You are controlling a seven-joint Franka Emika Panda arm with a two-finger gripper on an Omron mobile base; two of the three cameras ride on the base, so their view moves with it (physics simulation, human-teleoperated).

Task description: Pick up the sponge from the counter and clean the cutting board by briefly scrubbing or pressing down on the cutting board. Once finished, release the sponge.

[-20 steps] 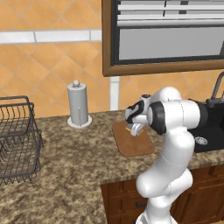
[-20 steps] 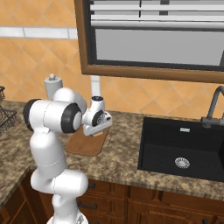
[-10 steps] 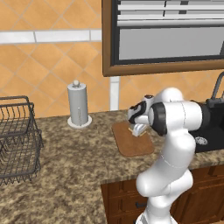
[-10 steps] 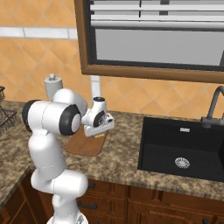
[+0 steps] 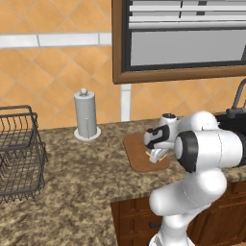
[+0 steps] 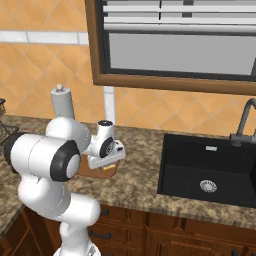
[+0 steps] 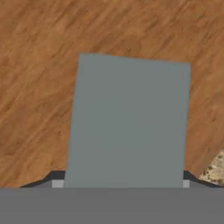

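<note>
Between the tool's [image 7: 119,186] tips, the sponge [image 7: 129,122] overlies the cutting board [image 7: 39,87].

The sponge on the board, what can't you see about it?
- Gripper fingertips: hand view, hidden behind the sponge.
- Sponge's underside on the cutting board: hand view, covered by the sponge itself.
- Sponge in the left base view: mostly behind the gripper.
- Board's far part: right base view, behind the arm.

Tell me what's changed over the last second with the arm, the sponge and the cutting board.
The pincer has slid across the cutting board toward its near edge, carrying the sponge with it. Its grip on the sponge is unchanged. The board, paper towel holder and wire basket stayed put.
</note>
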